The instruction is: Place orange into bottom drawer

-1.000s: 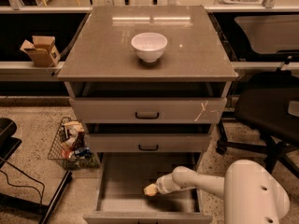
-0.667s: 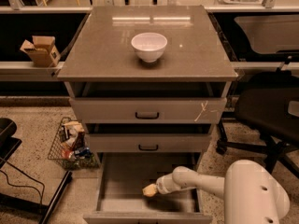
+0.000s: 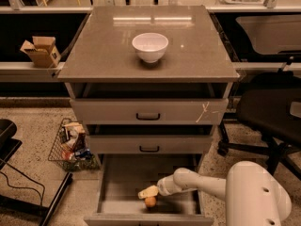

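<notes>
The bottom drawer (image 3: 122,178) is pulled out at the foot of the grey cabinet, its flat grey floor showing. The small orange (image 3: 150,201) lies on that floor near the front wall, about midway from side to side. My gripper (image 3: 147,192) reaches into the drawer from the right on its white arm (image 3: 202,185). Its tan fingertips sit just above and to the left of the orange, right beside it.
A white bowl (image 3: 150,47) stands on the cabinet top. The top drawer (image 3: 148,111) has a tan X mark, the middle drawer (image 3: 149,144) a black handle. A wire basket (image 3: 70,145) with clutter is on the floor to the left, a black chair (image 3: 270,112) to the right.
The orange now lies on the drawer floor just below the gripper tip. The arm has barely moved.
</notes>
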